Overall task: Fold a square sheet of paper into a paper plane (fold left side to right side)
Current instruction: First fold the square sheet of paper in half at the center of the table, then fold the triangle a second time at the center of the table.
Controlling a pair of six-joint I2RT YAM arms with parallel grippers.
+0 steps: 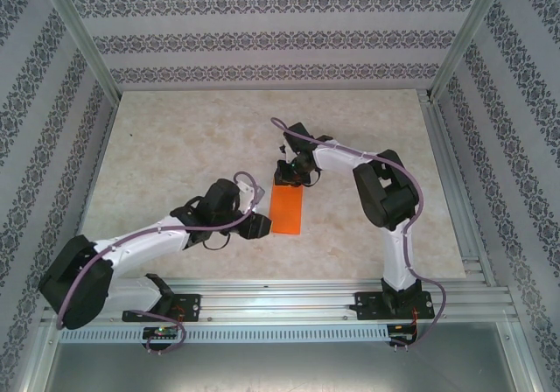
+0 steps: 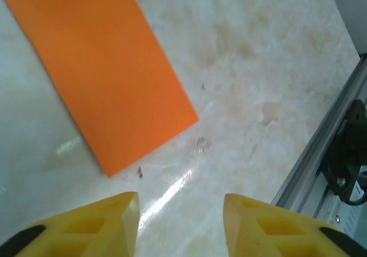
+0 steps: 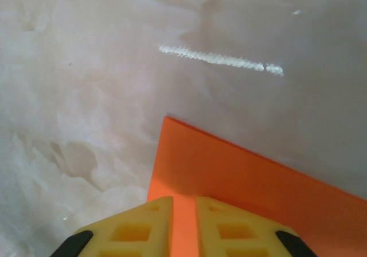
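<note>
Aluminium rail (image 1: 289, 291), ribbed and silver, crosses the near edge under both arm bases, and the left wrist view cuts it off at the right border. The left gripper (image 2: 180, 211) has yellow plastic fingertips (image 2: 114, 222), also clipped by the bottom of that view. They plainly stand apart, with bare tabletop between them and nothing held. Just ahead lies the thin bright orange sheet of paper (image 2: 103, 73), folded flat into a long rectangle whose far end runs out of frame. From the top camera the sheet lies mid-table, the left tool just beside its near left edge and the right gripper (image 1: 293, 179) at its far end. Both sets of jaws are too dark and small to read there. In the right wrist view those fingers sit over the paper near one corner with a narrow slit between them and orange showing through; whether they touch it I cannot tell. The pale marbled cream table (image 1: 175, 147) carries glare streaks and specks. Grey-patterned wallpaper walls (image 1: 262, 42) close the far side.
</note>
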